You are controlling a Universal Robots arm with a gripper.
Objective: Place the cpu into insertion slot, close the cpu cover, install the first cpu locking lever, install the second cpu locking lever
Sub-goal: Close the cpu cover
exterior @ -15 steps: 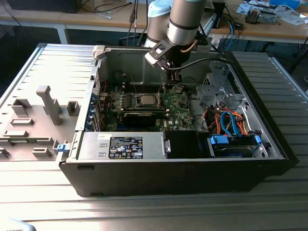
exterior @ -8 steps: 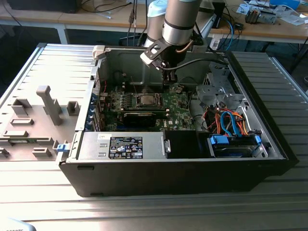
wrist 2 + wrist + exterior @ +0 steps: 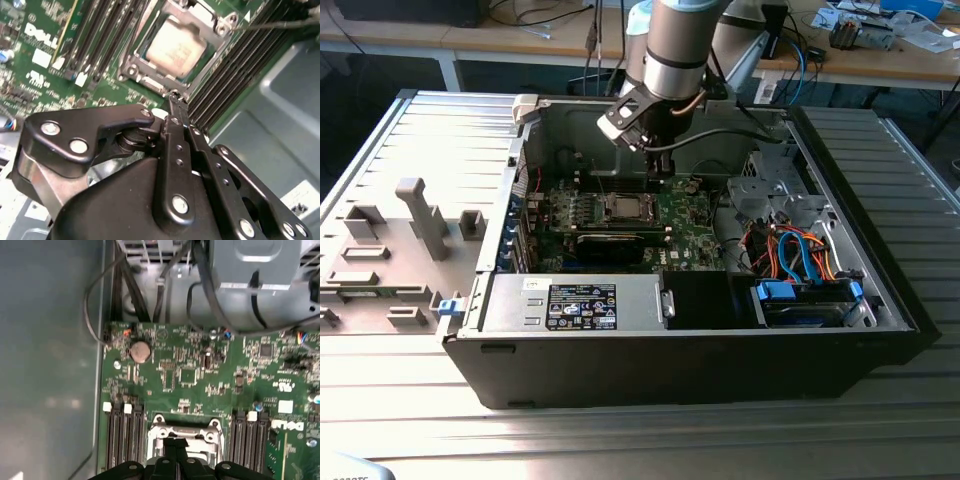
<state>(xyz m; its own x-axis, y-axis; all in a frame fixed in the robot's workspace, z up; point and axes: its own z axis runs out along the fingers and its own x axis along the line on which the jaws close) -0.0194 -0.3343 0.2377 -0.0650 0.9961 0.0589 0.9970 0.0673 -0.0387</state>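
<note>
Computer case (image 3: 670, 362) on ribbed table (image 3: 620, 432), workbenches (image 3: 400, 48) behind, tool (image 3: 172, 97) inside

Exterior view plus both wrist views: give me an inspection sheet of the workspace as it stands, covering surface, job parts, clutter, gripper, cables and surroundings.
Surface: ridged metal table carrying the open computer case.
Job's things: cpu lies under the cpu cover, which appears down, the chip showing through its window. Locking levers: cannot tell.
Clutter: grey plastic fixtures on the exterior view's left.
Grippers: gripper shut, tips at the cover's edge.
Cables: orange and blue cables inside the case; black cables along its wall.
Surroundings: wooden benches behind.
</note>
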